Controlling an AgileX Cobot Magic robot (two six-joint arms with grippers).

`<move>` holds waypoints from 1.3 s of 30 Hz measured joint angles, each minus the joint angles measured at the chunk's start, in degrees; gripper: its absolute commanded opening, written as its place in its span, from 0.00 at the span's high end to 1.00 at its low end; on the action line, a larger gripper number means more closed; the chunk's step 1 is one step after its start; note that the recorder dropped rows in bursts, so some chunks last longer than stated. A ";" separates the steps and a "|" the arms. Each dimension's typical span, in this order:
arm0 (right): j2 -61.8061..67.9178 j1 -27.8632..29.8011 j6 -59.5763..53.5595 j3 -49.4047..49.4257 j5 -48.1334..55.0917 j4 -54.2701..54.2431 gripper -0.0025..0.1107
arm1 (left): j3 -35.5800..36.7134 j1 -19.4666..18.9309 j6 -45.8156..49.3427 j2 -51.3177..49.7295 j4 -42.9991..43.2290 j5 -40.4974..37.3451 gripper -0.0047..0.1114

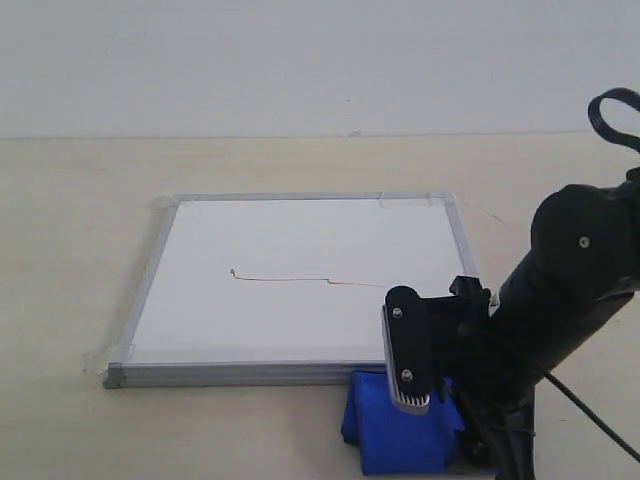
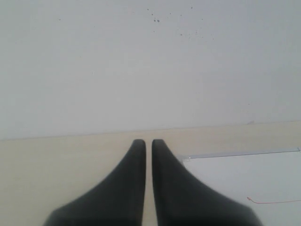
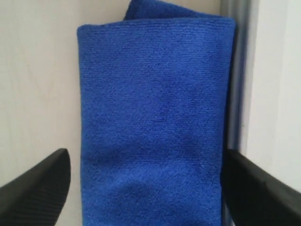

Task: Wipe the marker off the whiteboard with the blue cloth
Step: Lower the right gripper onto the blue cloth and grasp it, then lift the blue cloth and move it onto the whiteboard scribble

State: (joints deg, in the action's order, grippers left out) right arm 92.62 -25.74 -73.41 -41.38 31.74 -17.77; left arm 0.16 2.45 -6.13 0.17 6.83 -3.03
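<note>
While right tool gapes wide astride blue cloth beside whiteboard, arm angled down, left tool closed

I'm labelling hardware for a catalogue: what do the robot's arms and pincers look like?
The right arm is glossy black with rounded casings, a ribbed silver-grey plate and thin black cable. The left pincer and right pincer have black tapered fingers.

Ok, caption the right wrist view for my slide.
Open right gripper straddling the folded blue cloth beside the whiteboard.
</note>
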 measured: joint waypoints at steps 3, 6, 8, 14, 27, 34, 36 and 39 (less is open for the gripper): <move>0.57 0.00 0.00 0.12 -1.57 0.00 0.30 | 0.00 0.00 0.00 0.00 0.00 0.00 0.92; 1.86 0.00 0.00 0.25 -2.34 -0.22 0.30 | 0.00 0.00 0.00 0.00 0.00 0.00 0.92; 2.82 0.00 0.00 0.25 -2.60 -0.20 0.30 | 0.00 0.00 0.00 0.00 0.00 0.00 0.92; 5.99 0.00 0.00 0.25 -3.61 -0.44 0.30 | 0.00 0.00 0.00 0.00 0.00 0.00 0.92; 8.86 0.00 1.97 -1.52 -4.48 -0.59 0.95 | 0.00 0.00 0.00 0.00 0.00 0.00 0.92; 10.13 0.22 5.62 -5.72 2.01 0.87 0.98 | 0.00 0.00 0.00 0.00 0.00 0.00 0.92; 10.56 0.22 7.26 -7.98 7.98 0.12 0.98 | 0.00 0.00 0.00 0.00 0.00 0.00 0.92; 10.53 0.01 10.36 -10.64 17.47 -2.41 0.98 | 0.00 0.00 0.00 0.00 0.00 0.00 0.92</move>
State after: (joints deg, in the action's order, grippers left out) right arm 103.15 -25.73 -63.05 -52.03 49.20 -20.18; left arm 0.16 2.45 -6.13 0.17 6.83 -3.03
